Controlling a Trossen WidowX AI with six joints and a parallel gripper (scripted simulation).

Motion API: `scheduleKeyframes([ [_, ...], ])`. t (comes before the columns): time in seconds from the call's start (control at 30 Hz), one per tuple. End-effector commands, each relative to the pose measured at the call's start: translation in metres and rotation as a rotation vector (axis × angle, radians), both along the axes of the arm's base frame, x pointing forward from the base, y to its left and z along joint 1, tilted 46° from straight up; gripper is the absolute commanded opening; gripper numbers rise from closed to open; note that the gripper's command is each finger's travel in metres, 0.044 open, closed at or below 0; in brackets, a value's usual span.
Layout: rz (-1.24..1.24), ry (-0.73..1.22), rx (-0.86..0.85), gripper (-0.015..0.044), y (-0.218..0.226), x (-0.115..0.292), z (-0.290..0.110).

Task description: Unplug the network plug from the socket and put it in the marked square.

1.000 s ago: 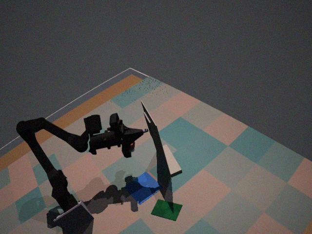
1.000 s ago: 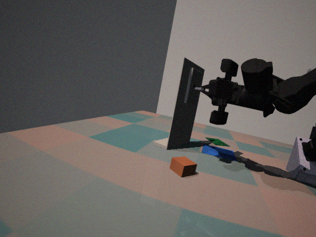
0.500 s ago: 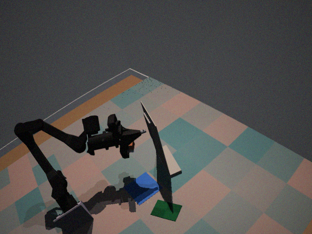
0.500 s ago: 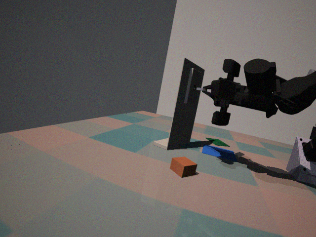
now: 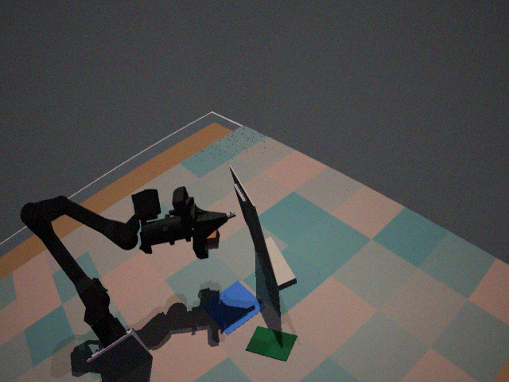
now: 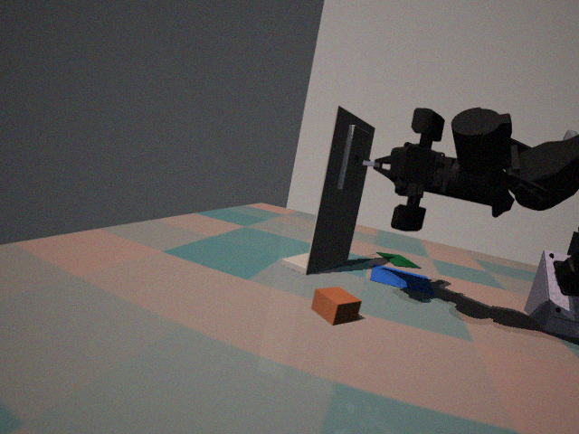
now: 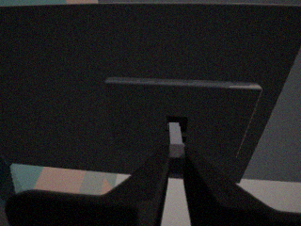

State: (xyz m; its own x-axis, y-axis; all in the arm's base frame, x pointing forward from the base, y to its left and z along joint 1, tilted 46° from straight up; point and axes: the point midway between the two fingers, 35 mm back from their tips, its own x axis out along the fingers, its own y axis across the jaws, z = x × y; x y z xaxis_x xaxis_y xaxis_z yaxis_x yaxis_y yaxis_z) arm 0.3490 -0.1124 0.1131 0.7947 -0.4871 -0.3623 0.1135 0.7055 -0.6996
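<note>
A dark upright panel (image 5: 262, 255) (image 6: 336, 224) (image 7: 71, 71) stands on a pale base plate (image 5: 283, 263) (image 6: 293, 261). Its socket (image 6: 357, 158) (image 7: 177, 120) is a small dark hole below a grey strip (image 6: 346, 154) (image 7: 183, 83). My gripper (image 5: 226, 216) (image 6: 376, 163) (image 7: 176, 153) is level with the socket and shut on the small grey plug (image 5: 232, 214) (image 6: 367, 163) (image 7: 175, 134). The plug points at the socket, and the top view shows a small gap to the panel. A flat green square (image 5: 269, 343) (image 6: 397, 259) lies on the table by the panel's near end.
A flat blue square (image 5: 236, 305) (image 6: 397, 276) lies beside the green square, partly in the arm's shadow. An orange block (image 6: 336, 304) (image 5: 212, 237) sits on the table below the gripper. The arm's base (image 5: 118, 357) (image 6: 552, 298) stands at the table's edge.
</note>
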Motion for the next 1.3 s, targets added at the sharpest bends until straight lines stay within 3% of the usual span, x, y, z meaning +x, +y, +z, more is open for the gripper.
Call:
scheduleKeyframes([
  [0.0, -0.004, 0.005, 0.002, 0.0000, 0.001, -0.004, -0.001],
  [1.27, -0.004, 0.005, 0.003, 0.0000, 0.010, -0.016, 0.006],
])
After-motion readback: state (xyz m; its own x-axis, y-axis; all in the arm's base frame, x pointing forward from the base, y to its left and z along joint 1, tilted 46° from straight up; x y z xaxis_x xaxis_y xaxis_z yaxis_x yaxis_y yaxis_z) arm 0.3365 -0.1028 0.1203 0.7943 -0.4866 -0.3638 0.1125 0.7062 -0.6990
